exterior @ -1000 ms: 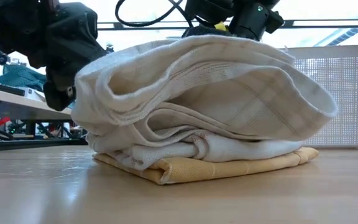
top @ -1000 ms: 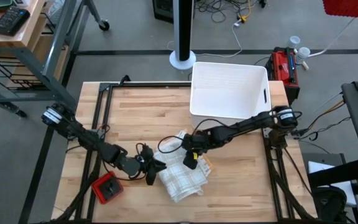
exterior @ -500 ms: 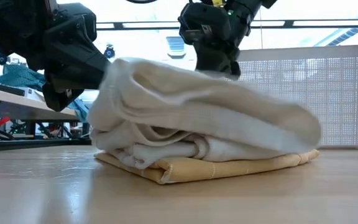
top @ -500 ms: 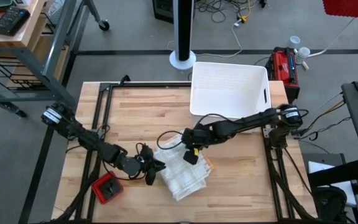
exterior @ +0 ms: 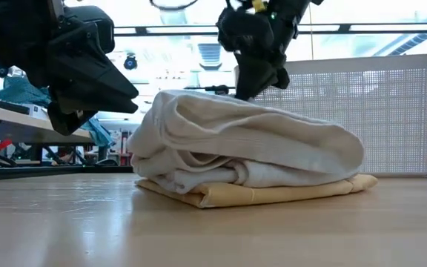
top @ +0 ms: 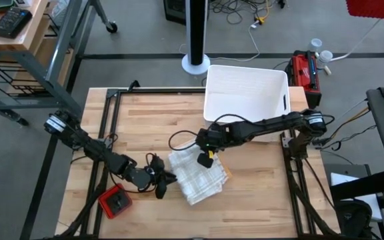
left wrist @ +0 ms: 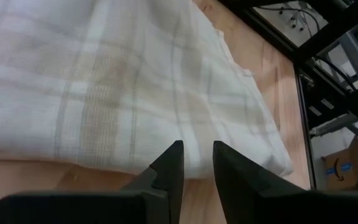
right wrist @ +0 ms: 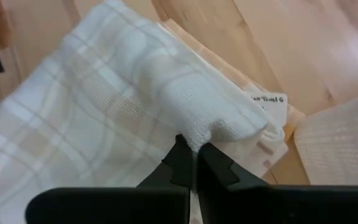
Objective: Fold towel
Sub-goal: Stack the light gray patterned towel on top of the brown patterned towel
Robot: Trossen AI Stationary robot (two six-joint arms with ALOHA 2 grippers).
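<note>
A white checked towel (top: 195, 177) lies folded in a low heap on the wooden table (top: 145, 120), resting on a tan folded cloth (exterior: 273, 194). My right gripper (top: 207, 157) stands over the towel's far end, pointing steeply down, shut on a pucker of cloth (right wrist: 199, 132). My left gripper (top: 166, 180) hovers at the towel's left edge, open. Its fingers (left wrist: 174, 158) point at the towel (left wrist: 123, 87), with nothing between them. My right gripper pinches a small raised pucker of the towel's top layer (right wrist: 199, 132) between its two fingertips (right wrist: 180, 152), near the towel's far end. It comes from above, slanting down. The cloth tents up to the tips, and the rest of the towel (exterior: 250, 148) lies slack on the heap.
A white bin (top: 245, 93) stands at the far right of the table, just beyond my right arm. A small red device (top: 115, 202) sits at the near left corner. A black cable (top: 177, 143) loops beside the towel. Bare wood lies to the far left.
My right gripper has risen and drawn toward the far edge. The towel's upper fold, puffed high a second ago, has sunk into a flatter, narrower heap and shifted a little toward the table's right; the tan cloth beneath has shifted a little too, toward the far edge.
</note>
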